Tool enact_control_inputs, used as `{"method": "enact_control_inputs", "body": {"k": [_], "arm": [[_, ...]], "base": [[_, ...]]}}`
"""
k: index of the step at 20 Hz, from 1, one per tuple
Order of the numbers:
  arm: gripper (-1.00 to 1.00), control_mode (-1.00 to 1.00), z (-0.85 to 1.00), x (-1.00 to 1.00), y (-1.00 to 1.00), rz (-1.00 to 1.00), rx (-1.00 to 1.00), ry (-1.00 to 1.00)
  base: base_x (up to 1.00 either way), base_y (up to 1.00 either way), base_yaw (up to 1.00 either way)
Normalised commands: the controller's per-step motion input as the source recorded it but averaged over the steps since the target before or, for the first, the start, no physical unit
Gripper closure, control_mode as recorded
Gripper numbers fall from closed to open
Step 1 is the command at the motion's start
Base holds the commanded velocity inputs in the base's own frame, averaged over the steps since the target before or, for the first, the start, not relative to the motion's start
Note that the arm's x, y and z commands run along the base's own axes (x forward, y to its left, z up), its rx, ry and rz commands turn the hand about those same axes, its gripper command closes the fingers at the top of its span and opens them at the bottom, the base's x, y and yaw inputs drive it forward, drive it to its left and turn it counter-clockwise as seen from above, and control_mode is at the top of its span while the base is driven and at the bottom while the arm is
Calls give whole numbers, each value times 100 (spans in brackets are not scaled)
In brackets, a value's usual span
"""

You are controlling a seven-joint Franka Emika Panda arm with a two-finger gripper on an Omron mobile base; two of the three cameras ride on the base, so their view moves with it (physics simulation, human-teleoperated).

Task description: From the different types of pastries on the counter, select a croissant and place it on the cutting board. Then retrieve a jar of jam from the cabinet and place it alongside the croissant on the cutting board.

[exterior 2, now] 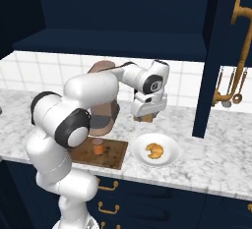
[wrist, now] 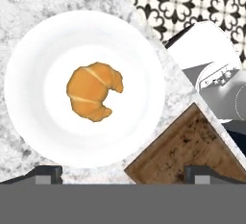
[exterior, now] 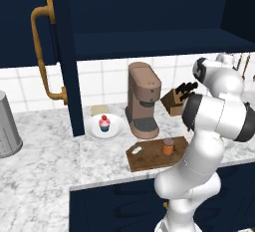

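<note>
The claw point(wrist: 123, 174) was spread wide and nothing was held. It was hung high above the croissant point(wrist: 92, 91), which was left on a white plate point(wrist: 33, 59) beside the cutting board point(wrist: 192, 146).

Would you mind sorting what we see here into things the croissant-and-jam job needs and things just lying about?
Needed for the job:
croissant on its white plate
cutting board
jar of jam, already standing on the board
cabinet door

Just lying about:
cupcake
coffee machine
knife block
grey canister
</note>
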Motion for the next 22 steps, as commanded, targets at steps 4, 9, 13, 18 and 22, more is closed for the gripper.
{"method": "enact_control_inputs", "body": {"k": [4,9,13,18,22], "arm": [[-100,-100,-4,17,-2,0,-7,6],[-100,-100,-12,2,-28,0,-18,25],[-100,-100,-19,-1,-21,-1,-5,13],[-100,-100,-19,-1,-27,-2,0,-1],[-100,-100,-33,-6,-17,-3,0,-13]], "base": [[0,0,0],[0,0,0],[0,0,0],[0,0,0],[0,0,0]]}}
